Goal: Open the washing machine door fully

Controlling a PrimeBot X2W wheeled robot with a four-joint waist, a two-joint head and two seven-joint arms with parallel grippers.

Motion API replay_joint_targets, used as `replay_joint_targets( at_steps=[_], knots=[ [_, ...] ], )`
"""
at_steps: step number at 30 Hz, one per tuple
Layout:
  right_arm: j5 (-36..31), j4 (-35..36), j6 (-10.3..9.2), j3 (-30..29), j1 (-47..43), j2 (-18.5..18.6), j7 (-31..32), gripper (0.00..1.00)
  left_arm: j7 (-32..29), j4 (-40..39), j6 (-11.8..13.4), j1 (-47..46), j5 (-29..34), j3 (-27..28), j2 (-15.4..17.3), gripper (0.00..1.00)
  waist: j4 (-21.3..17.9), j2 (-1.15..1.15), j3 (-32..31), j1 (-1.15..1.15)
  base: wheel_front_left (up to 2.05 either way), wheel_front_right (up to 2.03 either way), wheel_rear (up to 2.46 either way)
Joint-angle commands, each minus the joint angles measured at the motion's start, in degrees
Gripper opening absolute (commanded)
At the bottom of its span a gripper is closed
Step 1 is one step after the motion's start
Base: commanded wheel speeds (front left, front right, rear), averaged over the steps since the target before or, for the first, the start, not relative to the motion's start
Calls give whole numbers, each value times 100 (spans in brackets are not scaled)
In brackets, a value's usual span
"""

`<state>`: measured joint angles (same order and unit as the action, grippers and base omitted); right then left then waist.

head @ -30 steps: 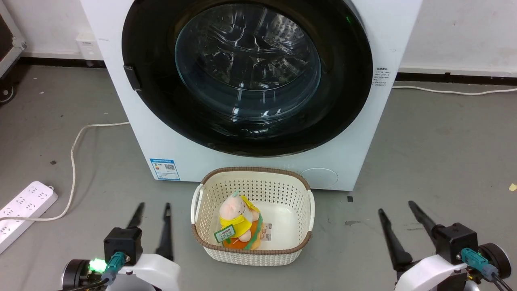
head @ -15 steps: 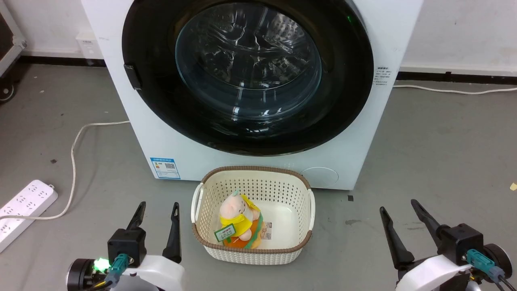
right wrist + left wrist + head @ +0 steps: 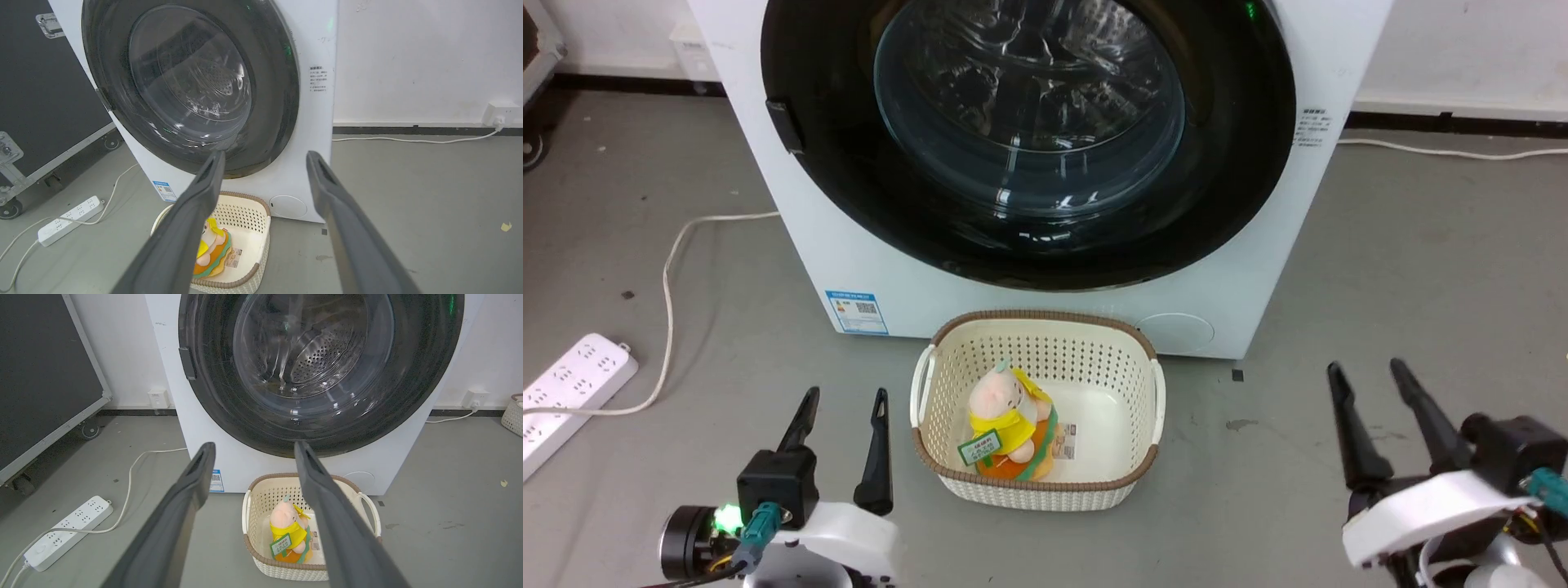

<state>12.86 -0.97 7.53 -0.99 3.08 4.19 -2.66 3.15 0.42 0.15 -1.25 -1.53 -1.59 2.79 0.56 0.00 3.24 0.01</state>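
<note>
A: Anything new versus half a second back?

B: Seeing the whole head view shifted: washing machine (image 3: 866, 278) higher and a touch larger in frame, basket (image 3: 1037, 317) likewise. Reading that as camera motion, not things moving.

A: And the arms?

B: Seeing the right claw (image 3: 1365, 366) up and outward in frame by more than the scene shift, so probably starting a reach. Seeing the left claw (image 3: 845, 395) roughly tracking the scene, low and just left of the basket in frame.

A: Claw states?

B: Both released, fingers spread, nothing between them. Confirmed in both wrist views.

A: Location of the washing machine door (image 3: 1029, 122)?

B: Shut, flush on the machine front, straight ahead above the basket. Dark handle tab (image 3: 778, 126) on its left edge, well apart from both claws.

A: Meaning for the task?

B: No progress on the door itself, only an approach under way. Odd to see the right arm leading with the tab on the left edge. Could be mere repositioning, cannot tell.

A: Watch-outs?

B: Basket with plush toy (image 3: 1005, 420) just in front of the machine, under the door. Worth keeping arm and swing path above its rim. Power strip (image 3: 572, 384) far left, out of the way.
</note>
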Motion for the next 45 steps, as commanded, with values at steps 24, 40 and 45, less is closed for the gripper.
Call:
replay_joint_targets(
  at_steps=[24, 40, 45],
  knots=[
    [1968, -479, -2, -498, 1433, 210, 198, 22, 337, -70, 84, -356, -153, -197, 4, 100, 175, 0, 583, -1, 0, 0, 0],
    [2909, -1534, -2, -956, 2807, 367, 792, 0, 516, -107, 121, -608, -229, -340, 5, 100, 327, 0, 1027, -1, 0, 0, 0],
    [3195, -2106, -3, -1097, 3443, 467, 1109, 0, 576, -134, 136, -694, -245, -379, 5, 100, 385, 0, 1201, -1, 0, 0, 0]
  ],
)
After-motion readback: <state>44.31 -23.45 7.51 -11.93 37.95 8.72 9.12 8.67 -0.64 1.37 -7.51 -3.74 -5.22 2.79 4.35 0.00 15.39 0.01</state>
